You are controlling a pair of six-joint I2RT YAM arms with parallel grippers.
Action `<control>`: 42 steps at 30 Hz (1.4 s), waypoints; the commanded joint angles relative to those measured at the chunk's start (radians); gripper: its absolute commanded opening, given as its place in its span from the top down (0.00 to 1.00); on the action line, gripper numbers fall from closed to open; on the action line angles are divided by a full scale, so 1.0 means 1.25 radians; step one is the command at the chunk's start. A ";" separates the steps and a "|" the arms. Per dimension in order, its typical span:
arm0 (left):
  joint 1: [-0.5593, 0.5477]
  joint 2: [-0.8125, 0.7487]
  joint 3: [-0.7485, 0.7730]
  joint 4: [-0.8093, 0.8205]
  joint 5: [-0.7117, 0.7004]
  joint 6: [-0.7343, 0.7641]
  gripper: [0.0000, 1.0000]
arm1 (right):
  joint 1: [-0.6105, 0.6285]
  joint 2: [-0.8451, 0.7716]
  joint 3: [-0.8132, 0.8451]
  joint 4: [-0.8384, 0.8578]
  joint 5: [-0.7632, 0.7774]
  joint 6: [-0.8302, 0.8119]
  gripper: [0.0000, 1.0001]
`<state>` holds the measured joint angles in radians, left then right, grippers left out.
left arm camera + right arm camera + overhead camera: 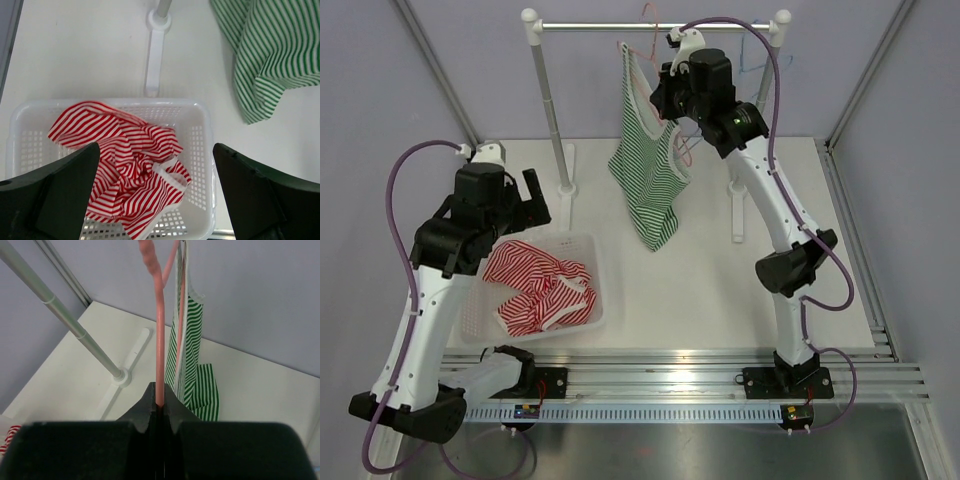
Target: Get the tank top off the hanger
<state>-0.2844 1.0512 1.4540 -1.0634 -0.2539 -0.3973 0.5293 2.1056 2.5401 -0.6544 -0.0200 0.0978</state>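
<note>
A green-and-white striped tank top (650,175) hangs on a pink hanger (652,40) near the rail, its hem reaching the table. My right gripper (665,100) is shut on the pink hanger (159,355) just beside the top's strap (187,325); the jaws pinch the hanger's rod. My left gripper (155,190) is open and empty, hovering above a white basket (205,150) that holds a red-and-white striped garment (130,165). The green top's hem (275,55) shows at the upper right of the left wrist view.
A white clothes rack (655,25) stands at the back, its posts on feet (565,185) on the table. The basket (590,245) sits at front left. Metal frame rails run along the table's edges.
</note>
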 commanded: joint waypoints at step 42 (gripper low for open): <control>-0.219 0.390 0.302 0.512 0.181 0.110 1.00 | 0.007 -0.660 -0.520 -0.202 -0.247 0.045 1.00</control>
<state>-0.5571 1.5684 1.8324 -0.4839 0.0746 -0.2447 0.5301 1.3113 1.9167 -0.8852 -0.3531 0.1993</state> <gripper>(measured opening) 0.012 0.046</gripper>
